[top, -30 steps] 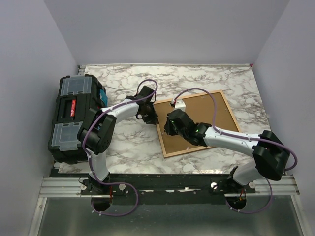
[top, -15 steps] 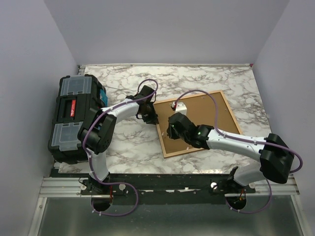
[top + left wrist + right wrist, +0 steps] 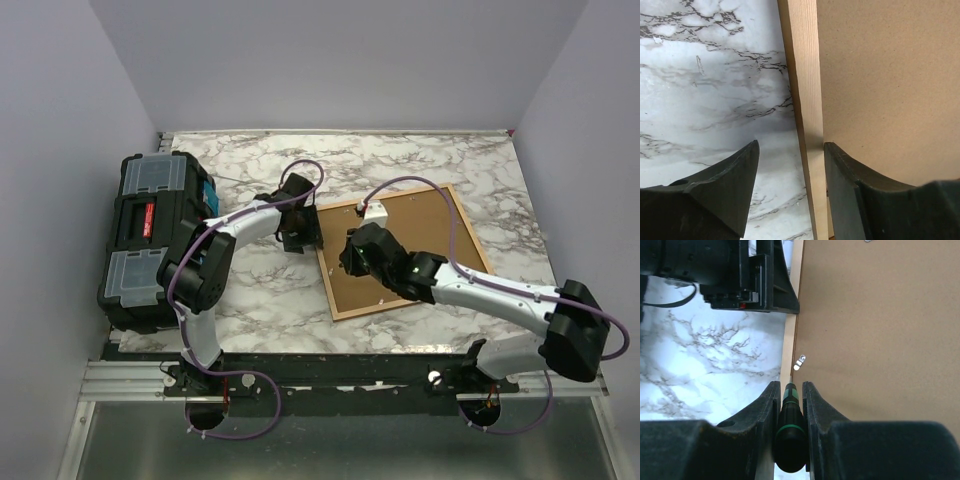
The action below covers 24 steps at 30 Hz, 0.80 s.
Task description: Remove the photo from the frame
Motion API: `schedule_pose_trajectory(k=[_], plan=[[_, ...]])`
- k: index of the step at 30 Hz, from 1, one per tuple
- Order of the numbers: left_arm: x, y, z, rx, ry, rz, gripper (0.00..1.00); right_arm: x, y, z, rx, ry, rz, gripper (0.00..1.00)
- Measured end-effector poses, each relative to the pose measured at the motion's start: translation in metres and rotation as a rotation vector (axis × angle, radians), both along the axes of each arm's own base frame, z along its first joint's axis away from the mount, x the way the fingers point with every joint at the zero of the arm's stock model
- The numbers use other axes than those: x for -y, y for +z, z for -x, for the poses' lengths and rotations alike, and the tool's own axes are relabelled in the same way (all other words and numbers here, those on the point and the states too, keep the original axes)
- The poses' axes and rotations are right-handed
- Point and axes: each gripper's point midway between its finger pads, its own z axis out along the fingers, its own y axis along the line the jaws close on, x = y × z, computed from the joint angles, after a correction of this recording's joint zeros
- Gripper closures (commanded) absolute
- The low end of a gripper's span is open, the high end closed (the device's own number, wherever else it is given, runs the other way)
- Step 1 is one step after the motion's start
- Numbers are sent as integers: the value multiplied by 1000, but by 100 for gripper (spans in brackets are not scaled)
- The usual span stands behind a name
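Note:
The frame (image 3: 472, 230) lies face down on the marble table, its brown backing board (image 3: 430, 225) up; the photo is hidden beneath. My left gripper (image 3: 300, 235) is open and straddles the frame's left rail (image 3: 807, 100), one finger (image 3: 725, 185) over the marble, the other (image 3: 850, 185) over the backing board (image 3: 890, 75). My right gripper (image 3: 347, 262) is shut on a black-and-green screwdriver (image 3: 790, 425). Its tip points at the seam between rail (image 3: 790, 347) and backing board (image 3: 880, 330), just short of a small metal clip (image 3: 799, 362).
A black toolbox (image 3: 150, 240) stands at the table's left edge. The left gripper (image 3: 755, 285) sits close ahead of the screwdriver on the same rail. Purple cables loop over the frame's top edge. Walls enclose the table on three sides.
The right arm's elbow has swung out to the right, and its gripper has shifted slightly up along the frame's left rail. The left arm has barely moved.

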Motion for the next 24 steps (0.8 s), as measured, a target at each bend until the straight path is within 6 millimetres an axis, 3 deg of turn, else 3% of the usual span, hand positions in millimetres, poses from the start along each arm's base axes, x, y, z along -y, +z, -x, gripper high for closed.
schedule_pose_trajectory(k=[8,24], plan=[[3,1,-3,16,-7,12,67,-11,-38,-19,-40,1,104,100],[10,1,-4,32,-16,57,71,-21,-25,-26,-9,6,75,100]])
